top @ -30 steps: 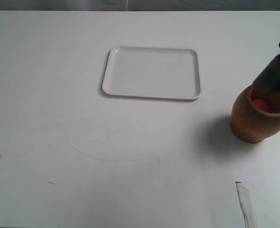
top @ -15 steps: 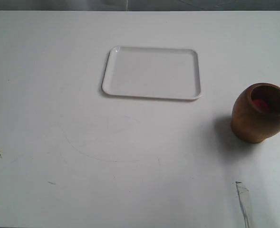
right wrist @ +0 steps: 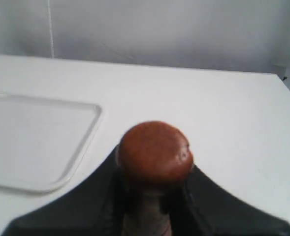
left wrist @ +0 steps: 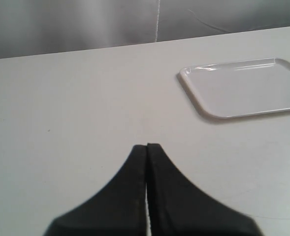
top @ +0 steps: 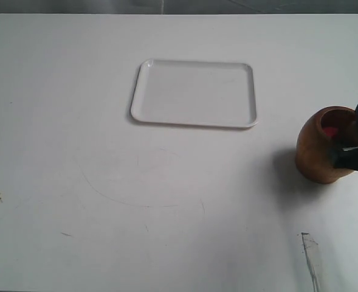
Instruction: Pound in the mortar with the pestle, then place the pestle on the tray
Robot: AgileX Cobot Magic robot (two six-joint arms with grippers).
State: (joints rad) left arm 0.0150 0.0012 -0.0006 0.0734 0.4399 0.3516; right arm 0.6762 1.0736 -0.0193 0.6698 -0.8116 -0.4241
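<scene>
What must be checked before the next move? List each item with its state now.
1. The pestle is clamped in the right end effector: ok.
2. The pestle's lower end is clear of the mortar: cannot tell, it is hidden in the exterior view.
3. The mortar stands upright: ok.
4. The tray is bare and ready to take the pestle: ok.
5. The left end effector is shut and off the tray: ok.
</scene>
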